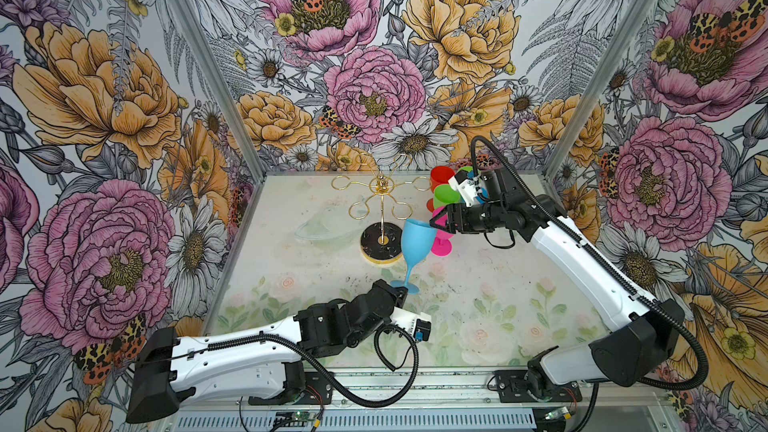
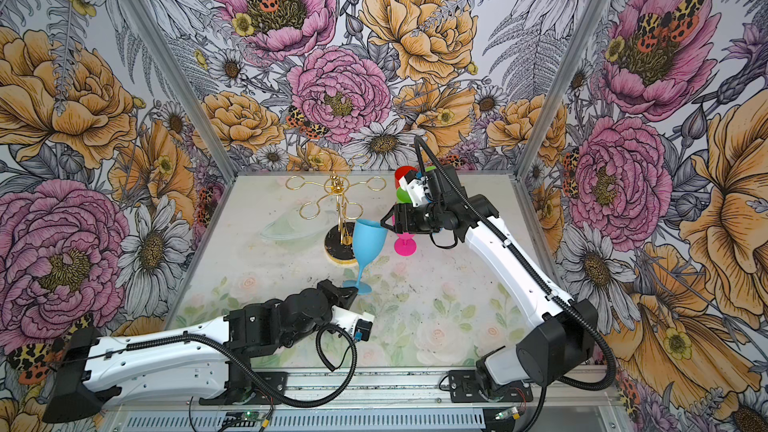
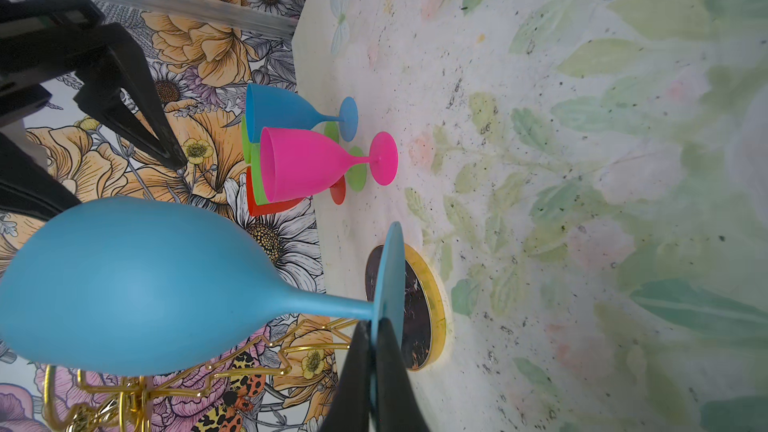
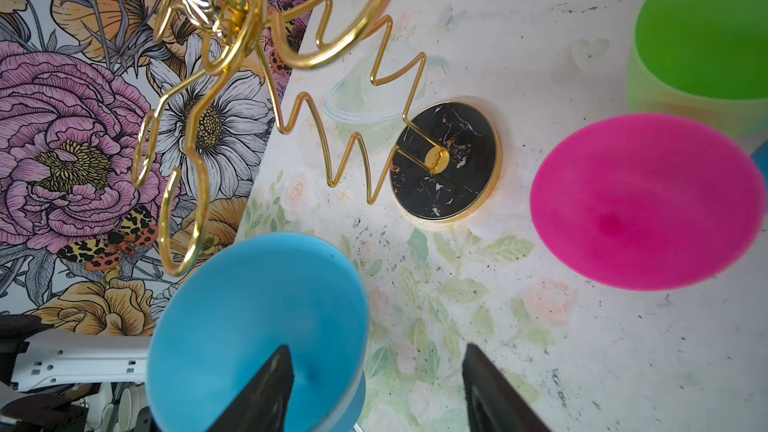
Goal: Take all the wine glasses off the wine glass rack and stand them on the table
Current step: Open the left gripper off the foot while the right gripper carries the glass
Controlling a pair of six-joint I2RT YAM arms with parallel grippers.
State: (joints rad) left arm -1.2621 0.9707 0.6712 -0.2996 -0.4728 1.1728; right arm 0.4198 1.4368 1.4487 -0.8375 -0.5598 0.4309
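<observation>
Since the left gripper [image 1: 400, 284] pinches the wine glass [image 1: 417, 238] by its foot, off the rack [image 1: 371, 243], a handover seems to come next; the spread right gripper [image 1: 434, 222] straddles its rim.

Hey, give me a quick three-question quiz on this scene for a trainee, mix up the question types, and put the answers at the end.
1. True or false: a glass hangs from the wine glass rack.
2. Which part of the tilted blue wine glass does the left pincer clamp? A the rim; B the foot; C the bowl.
3. Fill in: the right pincer, up at that glass's rim, stands ____ (open or shut).
Key: 1 false; 2 B; 3 open.
</observation>
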